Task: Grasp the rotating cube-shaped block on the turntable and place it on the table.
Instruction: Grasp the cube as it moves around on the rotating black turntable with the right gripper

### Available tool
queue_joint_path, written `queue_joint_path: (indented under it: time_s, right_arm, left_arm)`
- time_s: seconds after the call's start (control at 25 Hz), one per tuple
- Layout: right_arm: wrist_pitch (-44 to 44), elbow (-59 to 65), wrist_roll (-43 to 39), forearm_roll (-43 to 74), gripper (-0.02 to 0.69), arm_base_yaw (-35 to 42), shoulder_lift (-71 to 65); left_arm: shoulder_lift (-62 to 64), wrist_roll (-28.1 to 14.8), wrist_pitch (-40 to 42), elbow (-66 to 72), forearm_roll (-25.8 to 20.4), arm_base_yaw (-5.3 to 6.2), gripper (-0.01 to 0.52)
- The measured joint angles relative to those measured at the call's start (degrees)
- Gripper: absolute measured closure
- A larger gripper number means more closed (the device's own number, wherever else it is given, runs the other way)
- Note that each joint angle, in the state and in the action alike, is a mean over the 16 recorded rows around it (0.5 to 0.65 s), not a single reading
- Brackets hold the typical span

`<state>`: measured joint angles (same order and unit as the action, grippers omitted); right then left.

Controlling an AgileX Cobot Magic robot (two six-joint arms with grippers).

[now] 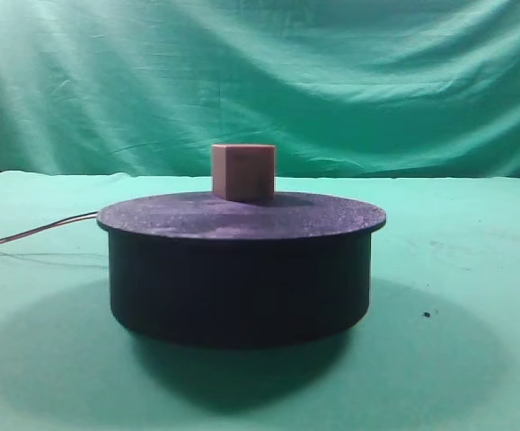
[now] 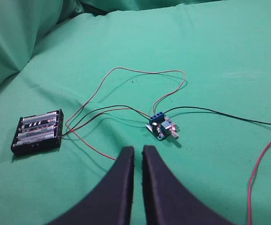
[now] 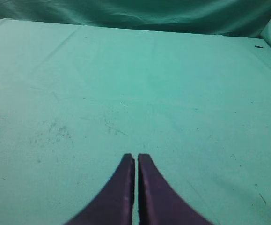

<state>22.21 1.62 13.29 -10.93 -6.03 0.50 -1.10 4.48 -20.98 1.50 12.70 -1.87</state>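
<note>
Black fingers (image 2: 138,152) on the left arm are sitting almost pressed together, holding nothing, above a battery pack (image 2: 38,132), a small circuit board (image 2: 161,126) and loose wires (image 2: 140,72) on the green desk (image 2: 219,47). On the right arm, the fingers (image 3: 136,159) are likewise nearly touching and empty, over bare cloth. Neither wrist view is showing the cube-shaped block (image 1: 243,171), which is resting near the far edge of the turntable (image 1: 242,269). Likely risks: mistiming the closing on a turning block and knocking it off, or the left arm snagging those wires.
</note>
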Motion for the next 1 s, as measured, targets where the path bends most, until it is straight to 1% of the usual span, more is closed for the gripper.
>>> queue_joint_path:
  time_s: [0.44,0.6,0.76,1.0]
  right_arm:
    - [-0.1,0.0,0.0,0.1,0.665,0.0,0.0]
    - [-1.9,0.0,0.0,-0.1,0.665,0.0,0.0]
    - [-7.6,0.0,-0.1,-2.2,0.665,0.0,0.0]
    - [-20.8,-0.6,-0.2,-7.7,0.665,0.0,0.0]
  left_arm:
    - [0.0,0.0,0.0,0.0,0.0,0.00,0.514]
    - [0.0,0.0,0.0,0.0,0.0,0.00,0.514]
    - [0.0,0.0,0.0,0.0,0.0,0.00,0.514]
    - [0.0,0.0,0.0,0.0,0.0,0.00,0.514]
